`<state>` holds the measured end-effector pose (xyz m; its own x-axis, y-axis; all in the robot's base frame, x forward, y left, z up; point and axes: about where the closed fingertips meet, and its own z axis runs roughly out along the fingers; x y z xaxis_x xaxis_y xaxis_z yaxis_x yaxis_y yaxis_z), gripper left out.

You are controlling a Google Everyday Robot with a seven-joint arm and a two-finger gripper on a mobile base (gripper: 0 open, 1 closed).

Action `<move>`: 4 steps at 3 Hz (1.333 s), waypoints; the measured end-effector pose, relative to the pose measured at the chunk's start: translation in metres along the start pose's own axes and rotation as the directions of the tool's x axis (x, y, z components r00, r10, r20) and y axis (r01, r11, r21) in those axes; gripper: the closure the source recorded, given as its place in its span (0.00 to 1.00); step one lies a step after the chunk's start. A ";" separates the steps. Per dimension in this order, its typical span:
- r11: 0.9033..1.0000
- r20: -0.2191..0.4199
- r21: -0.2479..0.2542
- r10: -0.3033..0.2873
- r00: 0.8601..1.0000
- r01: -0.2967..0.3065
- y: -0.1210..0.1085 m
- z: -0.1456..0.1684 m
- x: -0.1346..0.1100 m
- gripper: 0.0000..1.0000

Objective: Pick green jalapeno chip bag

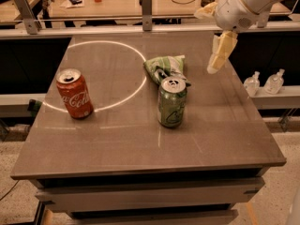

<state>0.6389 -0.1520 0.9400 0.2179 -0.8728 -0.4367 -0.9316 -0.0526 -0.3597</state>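
Note:
The green jalapeno chip bag (165, 65) lies crumpled on the table (140, 144), just behind an upright green soda can (172, 102) and touching it or nearly so. It is green with white stripes. My gripper (213, 46) hangs from the white arm (248, 3) above the table's right side, to the right of the bag and higher than it. Its cream fingers (221, 53) stand apart and hold nothing.
A red cola can (74, 93) stands upright at the left of the table, on a white circle line (136, 86). Two small clear bottles (265, 82) sit on a ledge off the right edge. A bench with clutter runs behind the table.

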 end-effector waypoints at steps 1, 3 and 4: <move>0.996 0.042 -0.084 -0.011 0.999 0.015 0.013 0.027 -0.004 0.00; 0.962 0.192 -0.260 -0.032 0.981 0.083 0.032 0.087 -0.020 0.00; 0.942 0.266 -0.304 -0.057 0.962 0.140 0.030 0.107 -0.035 0.00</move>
<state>0.6342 -0.0711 0.8556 0.3400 -0.7082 -0.6187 -0.9360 -0.3189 -0.1493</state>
